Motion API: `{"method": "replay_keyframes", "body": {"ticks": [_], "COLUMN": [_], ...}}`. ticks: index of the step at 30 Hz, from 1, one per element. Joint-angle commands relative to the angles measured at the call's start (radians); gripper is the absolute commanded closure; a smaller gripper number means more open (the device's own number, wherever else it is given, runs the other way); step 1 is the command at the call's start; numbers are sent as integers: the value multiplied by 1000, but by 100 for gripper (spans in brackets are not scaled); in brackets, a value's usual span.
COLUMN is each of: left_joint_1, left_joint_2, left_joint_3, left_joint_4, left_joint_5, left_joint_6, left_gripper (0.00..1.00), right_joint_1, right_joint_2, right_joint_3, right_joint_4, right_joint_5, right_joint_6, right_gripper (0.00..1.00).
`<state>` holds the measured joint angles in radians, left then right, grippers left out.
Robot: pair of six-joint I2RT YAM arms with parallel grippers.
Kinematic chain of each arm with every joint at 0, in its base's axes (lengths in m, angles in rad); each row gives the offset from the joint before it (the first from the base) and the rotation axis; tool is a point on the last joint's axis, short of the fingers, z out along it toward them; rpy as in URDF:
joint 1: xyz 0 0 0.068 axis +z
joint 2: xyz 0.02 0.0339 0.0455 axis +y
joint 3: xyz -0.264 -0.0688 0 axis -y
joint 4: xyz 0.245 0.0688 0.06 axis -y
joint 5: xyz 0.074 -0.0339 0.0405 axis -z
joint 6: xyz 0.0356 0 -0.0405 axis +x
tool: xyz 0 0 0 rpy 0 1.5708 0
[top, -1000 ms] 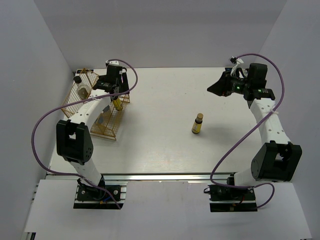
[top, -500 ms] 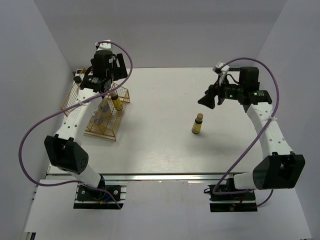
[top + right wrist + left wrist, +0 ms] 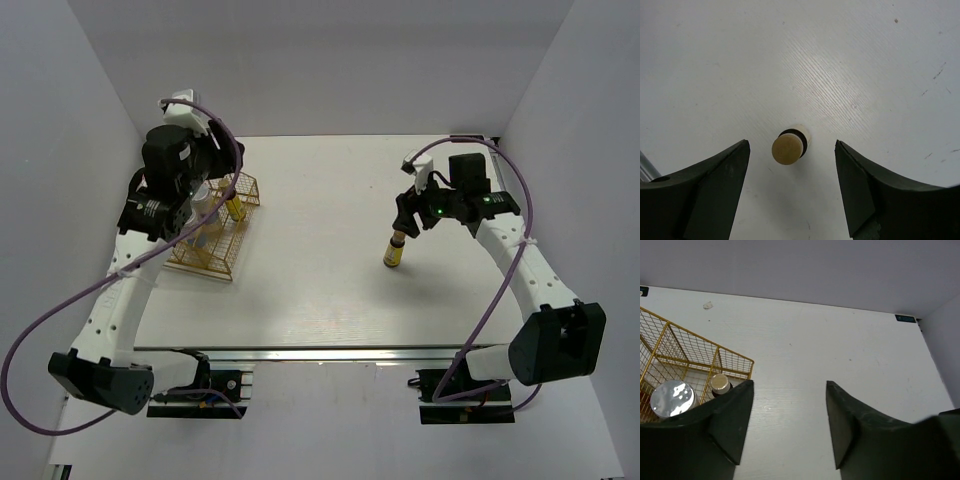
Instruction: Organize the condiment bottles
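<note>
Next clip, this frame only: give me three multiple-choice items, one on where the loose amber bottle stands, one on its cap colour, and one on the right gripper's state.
1. Where is the amber bottle?
A. On an arm's base
B. Upright on the table, right of centre
C. On a shelf at the back wall

2. What colour is its cap?
A. Tan
B. Blue
C. Red

3. What state is the right gripper in?
A. Shut on the bottle
B. Out of view
C. Open, the bottle untouched between its fingers

Answers:
1 B: the top view shows it standing alone on bare tabletop.
2 A: the right wrist view looks straight down on a tan disc.
3 C: that view shows clear table on both sides, between the cap and each finger.
</note>
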<state>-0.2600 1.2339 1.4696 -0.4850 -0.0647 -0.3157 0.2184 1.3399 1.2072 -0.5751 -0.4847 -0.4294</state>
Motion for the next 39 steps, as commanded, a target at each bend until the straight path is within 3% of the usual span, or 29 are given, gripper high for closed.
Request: {"method": "replay_keyframes", "body": {"ticks": [1,24,27,35,39], "left_joint_1": [4,4,4,4,4], "left_joint_2": [-60,-146,-148,-159,-154], "left_joint_3": [-46,-85,-78,-75,-34], "left_joint_4": [-6,-61,-70,-72,-79], "left_joint_5": [48,34,28,23,34], "left_joint_6": [-23,-59,-52,-52,-46], "left_gripper": [29,24,24,24,23], "right_joint_1": [7,47,55,68,97], "right_joint_2": [34,116,113,108,94], "right_joint_3": [-12,-106,-109,-86,-9], "right_joint_4": [9,73,93,90,77], "right_joint_5": [49,57,61,37,-44], "right_joint_6": [4,-28,-34,-68,-57], "right_gripper": [26,50,57,100,100]}}
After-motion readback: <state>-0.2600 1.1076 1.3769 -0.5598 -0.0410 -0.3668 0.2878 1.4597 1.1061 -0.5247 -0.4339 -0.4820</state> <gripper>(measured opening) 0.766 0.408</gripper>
